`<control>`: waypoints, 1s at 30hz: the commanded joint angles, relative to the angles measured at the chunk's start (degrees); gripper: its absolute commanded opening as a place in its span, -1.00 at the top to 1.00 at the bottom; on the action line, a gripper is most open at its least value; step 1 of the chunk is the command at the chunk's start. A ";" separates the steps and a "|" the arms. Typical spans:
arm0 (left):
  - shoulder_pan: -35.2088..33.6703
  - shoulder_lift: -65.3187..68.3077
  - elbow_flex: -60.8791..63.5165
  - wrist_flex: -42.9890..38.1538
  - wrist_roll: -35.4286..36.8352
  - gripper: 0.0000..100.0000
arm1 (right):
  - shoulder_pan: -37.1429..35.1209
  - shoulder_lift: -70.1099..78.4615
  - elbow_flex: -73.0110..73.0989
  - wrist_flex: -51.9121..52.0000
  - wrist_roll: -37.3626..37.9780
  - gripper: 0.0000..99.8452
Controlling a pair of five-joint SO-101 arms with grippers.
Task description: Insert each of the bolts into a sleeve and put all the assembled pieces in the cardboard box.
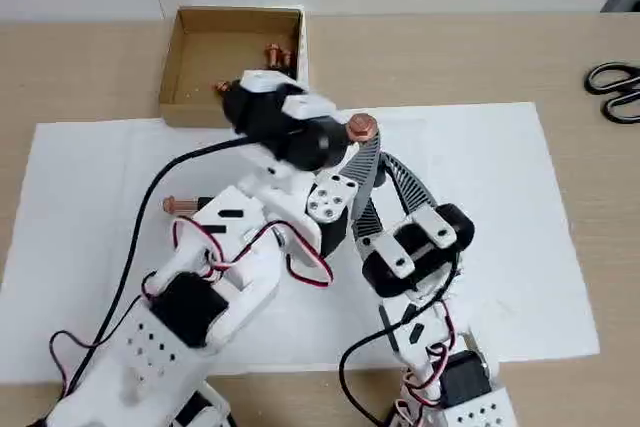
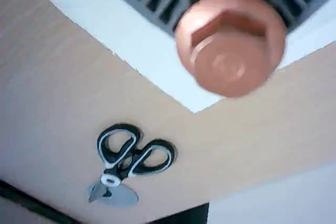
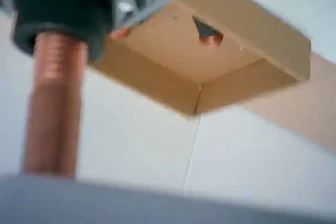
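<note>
Cardboard box [image 1: 215, 67]: far left; copper pieces [image 1: 274, 53] inside.
Bolt [image 1: 361, 128]: head uppermost.
Right end effector [image 1: 367, 145]: pinching black sleeve.
Left end effector [image 1: 330, 142]: grip cannot be told.

The high camera looked down over the pale wooden table [image 1: 450, 57]. The left wrist camera faced black-handled steel scissors [image 2: 131, 161], the right an open brown cardboard box [image 3: 210, 66]; the high view shared both.
</note>
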 commanded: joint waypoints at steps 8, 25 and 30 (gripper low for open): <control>-0.35 -2.02 -0.22 -1.14 -0.18 0.99 | -0.04 -1.01 -5.45 -5.14 0.35 0.99; -0.18 -1.85 -3.74 11.16 -2.37 0.99 | -0.04 -0.92 -5.63 -5.14 0.44 0.99; -0.09 -1.85 -3.74 12.13 -2.46 0.98 | -0.04 -0.92 -5.80 -5.14 0.53 0.99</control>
